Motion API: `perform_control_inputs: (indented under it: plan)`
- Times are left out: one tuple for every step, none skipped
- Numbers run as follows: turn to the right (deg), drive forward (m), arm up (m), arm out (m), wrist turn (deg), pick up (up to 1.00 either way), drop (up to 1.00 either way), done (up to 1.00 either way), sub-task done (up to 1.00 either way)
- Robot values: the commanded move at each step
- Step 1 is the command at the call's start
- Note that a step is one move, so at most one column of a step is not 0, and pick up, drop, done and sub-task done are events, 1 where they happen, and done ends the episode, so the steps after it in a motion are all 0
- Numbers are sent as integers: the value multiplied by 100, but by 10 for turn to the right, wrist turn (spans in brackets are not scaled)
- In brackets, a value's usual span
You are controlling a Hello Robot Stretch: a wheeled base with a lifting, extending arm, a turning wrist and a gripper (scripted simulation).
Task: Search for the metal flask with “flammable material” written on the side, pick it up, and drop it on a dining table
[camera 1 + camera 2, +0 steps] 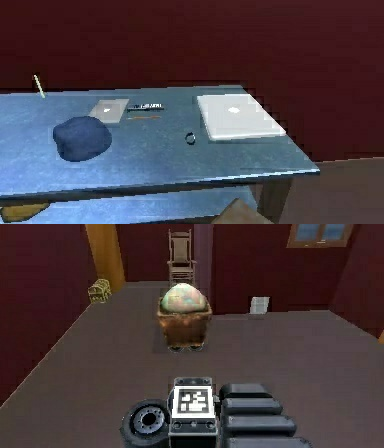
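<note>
A blue-grey rectangular table [150, 150] against a dark red wall [200, 40] bears a flat white laptop [238, 116]; whether the gripper [150, 421] holds anything cannot be told.

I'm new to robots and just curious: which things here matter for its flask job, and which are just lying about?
Job: table, maybe the drop spot.
Lying about: white laptop, dark blue lump, pencil, rocking chair, pale dome in brown tub.
</note>
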Motion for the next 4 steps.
perform_control_inputs:
  plan:
    - [-210, 0, 0, 0, 0, 0, 0, 0, 0]
    - [120, 0, 0, 0, 0, 0, 0, 0, 0]
    - [-90, 0, 0, 0, 0, 0, 0, 0, 0]
    - [120, 0, 0, 0, 0, 0, 0, 0, 0]
